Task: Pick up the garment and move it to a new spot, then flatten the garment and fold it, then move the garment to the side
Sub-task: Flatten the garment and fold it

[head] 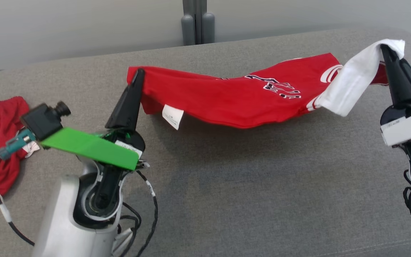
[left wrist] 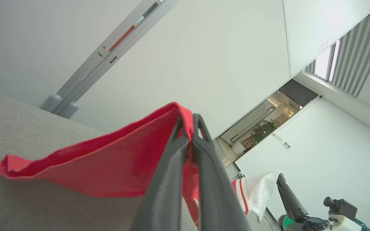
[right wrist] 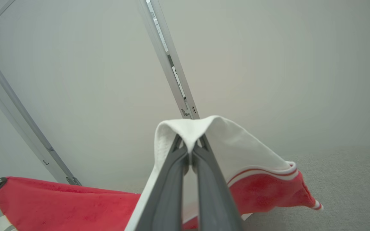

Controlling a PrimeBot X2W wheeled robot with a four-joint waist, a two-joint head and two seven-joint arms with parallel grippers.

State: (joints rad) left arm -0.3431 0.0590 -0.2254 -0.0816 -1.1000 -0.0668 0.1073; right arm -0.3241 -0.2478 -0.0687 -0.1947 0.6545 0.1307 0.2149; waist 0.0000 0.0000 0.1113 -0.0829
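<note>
While left tool (head: 140,72) and right tool (head: 384,47) each pinch a shirt (head: 227,98) end toward the bench's (head: 234,192) far edge, moving both together should keep it taut.

Lettering (head: 278,86) on the garment (head: 209,96) is too crumpled to read.

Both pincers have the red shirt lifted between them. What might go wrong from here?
1. The right pincer is shut on just the tip of the white sleeve, the left pincer on a thin fold of red edge; either pinch may slip.
2. The garment sags mid-span toward the grey surface, so it may drag and bunch.
3. A second red cloth lies by the left arm; setting down there could tangle them.
</note>
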